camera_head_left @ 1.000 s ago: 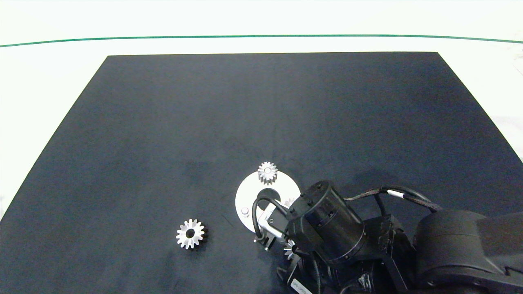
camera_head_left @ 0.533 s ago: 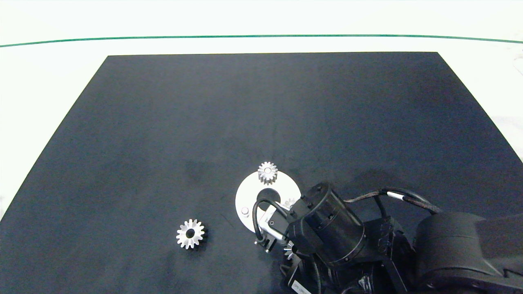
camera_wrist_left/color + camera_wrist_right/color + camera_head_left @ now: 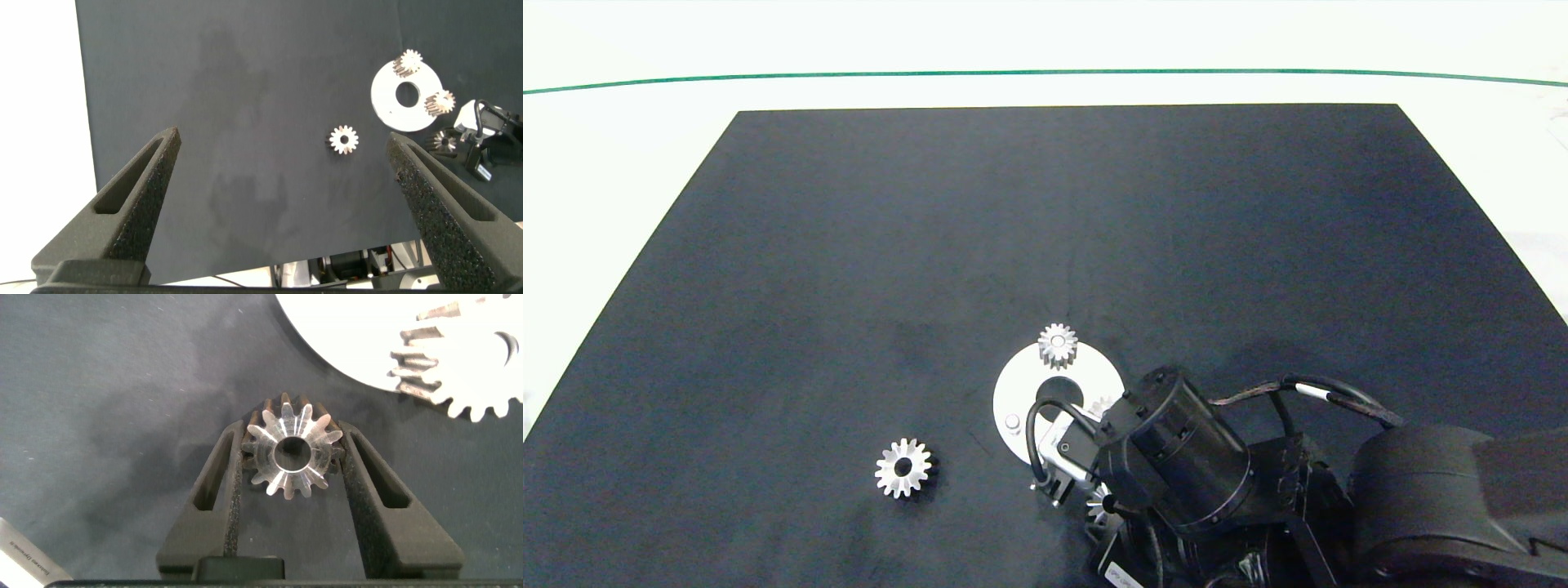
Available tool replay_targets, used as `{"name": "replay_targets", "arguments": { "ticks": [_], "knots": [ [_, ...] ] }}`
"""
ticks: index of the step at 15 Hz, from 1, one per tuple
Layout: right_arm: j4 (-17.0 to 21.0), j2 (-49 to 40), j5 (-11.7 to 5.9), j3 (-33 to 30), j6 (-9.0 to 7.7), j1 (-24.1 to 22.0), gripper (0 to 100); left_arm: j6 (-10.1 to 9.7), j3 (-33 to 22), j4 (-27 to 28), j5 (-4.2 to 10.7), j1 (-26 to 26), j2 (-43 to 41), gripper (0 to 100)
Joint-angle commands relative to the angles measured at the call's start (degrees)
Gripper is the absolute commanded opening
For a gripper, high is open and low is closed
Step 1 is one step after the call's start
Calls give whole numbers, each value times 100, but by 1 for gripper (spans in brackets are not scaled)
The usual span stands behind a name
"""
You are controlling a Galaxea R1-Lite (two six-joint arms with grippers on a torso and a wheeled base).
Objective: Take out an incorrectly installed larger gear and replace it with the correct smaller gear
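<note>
Left end effector (image 3: 282, 204) parked high off the mat, fingers wide apart, nothing between them. Black mat (image 3: 931, 245) covers the white table (image 3: 605, 163). Larger gear (image 3: 903, 467) lies flat on the mat near its front edge, left of the white disc (image 3: 1021, 392), well apart from it. Disc carries one small gear (image 3: 1058, 345) at its far rim, another small gear (image 3: 1101, 405) at its right side, mostly hidden by the arm, plus a dark centre hole and a small peg near its left edge. Right end effector (image 3: 290, 453) sits just in front of the disc, fingers clamped on the smaller gear (image 3: 290, 453), teeth pressed against both pads, bore facing the wrist camera. Disc edge near the held gear, not touching.
</note>
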Motion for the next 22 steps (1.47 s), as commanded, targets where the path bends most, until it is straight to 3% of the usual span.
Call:
{"name": "replay_targets", "arguments": {
  "ticks": [1,4,6,9,15,17,22],
  "knots": [
    [71,-96,-27,-238,-92,113,40,-8,1,40,11,-3,1,100],
    [441,-149,-53,-739,-470,148,40,-8,1,40,11,-3,1,100],
    [968,-88,-53,-1389,-488,139,40,-8,1,40,11,-3,1,100],
    [1583,238,-44,-2435,-646,16,40,-8,10,40,11,-3,1,100],
    [2998,1125,-44,-4553,-663,51,40,1,10,40,11,-3,-17,100],
    [3253,1319,-44,-4896,-655,86,40,27,1,40,11,-3,-17,100],
    [3279,1661,-36,-5098,-619,183,40,45,1,31,11,-3,-78,100]
  ]
}}
